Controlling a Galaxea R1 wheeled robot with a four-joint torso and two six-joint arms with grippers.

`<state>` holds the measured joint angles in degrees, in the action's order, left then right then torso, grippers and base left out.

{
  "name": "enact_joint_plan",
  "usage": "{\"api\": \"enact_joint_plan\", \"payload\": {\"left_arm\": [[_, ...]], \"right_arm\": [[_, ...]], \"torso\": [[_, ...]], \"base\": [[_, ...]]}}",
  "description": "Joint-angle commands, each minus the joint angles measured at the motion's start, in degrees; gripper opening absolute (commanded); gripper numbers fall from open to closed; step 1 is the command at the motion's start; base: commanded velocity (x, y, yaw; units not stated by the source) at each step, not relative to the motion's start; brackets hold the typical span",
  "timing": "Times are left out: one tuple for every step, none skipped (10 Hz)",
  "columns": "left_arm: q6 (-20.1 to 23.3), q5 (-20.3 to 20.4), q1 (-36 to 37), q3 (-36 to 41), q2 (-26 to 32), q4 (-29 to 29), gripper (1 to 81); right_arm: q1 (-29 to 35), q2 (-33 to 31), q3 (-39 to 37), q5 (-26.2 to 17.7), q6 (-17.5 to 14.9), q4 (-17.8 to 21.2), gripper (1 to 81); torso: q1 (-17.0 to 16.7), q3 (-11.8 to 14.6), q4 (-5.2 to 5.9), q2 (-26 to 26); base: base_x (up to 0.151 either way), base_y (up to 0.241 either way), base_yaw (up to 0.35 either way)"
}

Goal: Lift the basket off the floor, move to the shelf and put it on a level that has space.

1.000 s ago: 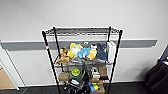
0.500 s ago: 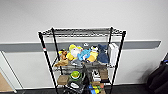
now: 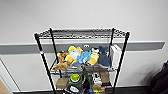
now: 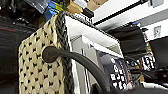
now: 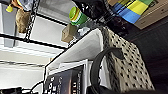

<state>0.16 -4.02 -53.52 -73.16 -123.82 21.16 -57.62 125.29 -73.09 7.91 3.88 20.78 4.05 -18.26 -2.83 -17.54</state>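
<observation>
The basket (image 4: 37, 67), cream woven with a dark rim and a white lining, hangs between my two wrists. In the left wrist view its dark loop handle (image 4: 75, 58) runs into my left gripper (image 4: 100, 90), which is shut on it. The other handle (image 5: 100, 62) of the basket (image 5: 125, 62) leads into my right gripper (image 5: 96, 88), likewise shut on it. A dark book-like item lies inside. The shelf (image 3: 42, 57), a black wire rack, stands straight ahead against the wall. Its highest level (image 3: 82, 33) is a bare wire grid. Dark floor (image 5: 155, 45) lies below the basket.
Colourful plush toys (image 3: 82, 56) crowd the rack's second tier. A green cup (image 3: 75, 78) and cardboard boxes (image 3: 62, 82) sit on the tier below. A grey rail (image 3: 20, 47) crosses the white wall. A dark object (image 3: 160, 80) stands at the right. Dark office chairs (image 4: 130, 42) show behind the basket.
The rack has grown a little larger in the head view, so the camera has come closer to it. The things on the rack have not moved.
</observation>
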Motion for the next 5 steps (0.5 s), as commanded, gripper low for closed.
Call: {"api": "enact_joint_plan", "payload": {"left_arm": [[0.63,-1.78,6.44,3.46,1.73,-0.68,1.0],[0.63,-1.78,6.45,3.46,1.73,-0.68,1.0],[0.63,-1.78,6.45,3.46,1.73,-0.68,1.0],[0.63,-1.78,6.45,3.37,1.64,-0.68,1.0],[0.63,-1.78,6.45,3.37,1.64,-0.68,1.0]], "right_arm": [[6.42,-1.51,4.02,-1.06,0.08,0.31,1.0],[6.42,-1.43,4.02,-1.06,0.08,0.31,1.0],[6.42,-1.42,4.02,-1.06,0.08,0.31,1.0],[6.42,-1.42,4.02,-1.06,0.08,0.31,1.0],[6.42,-1.42,3.94,-1.06,0.08,0.31,1.0]], "torso": [[0.0,0.0,0.0,0.0],[-0.02,0.0,0.0,0.0],[-0.02,0.0,0.0,0.0],[0.0,0.0,0.0,0.0],[0.0,0.0,0.0,0.0]], "base": [[0.126,0.0,0.0],[0.126,0.0,0.0],[0.126,0.0,0.0],[0.126,0.0,0.0],[0.126,0.0,0.0]]}}
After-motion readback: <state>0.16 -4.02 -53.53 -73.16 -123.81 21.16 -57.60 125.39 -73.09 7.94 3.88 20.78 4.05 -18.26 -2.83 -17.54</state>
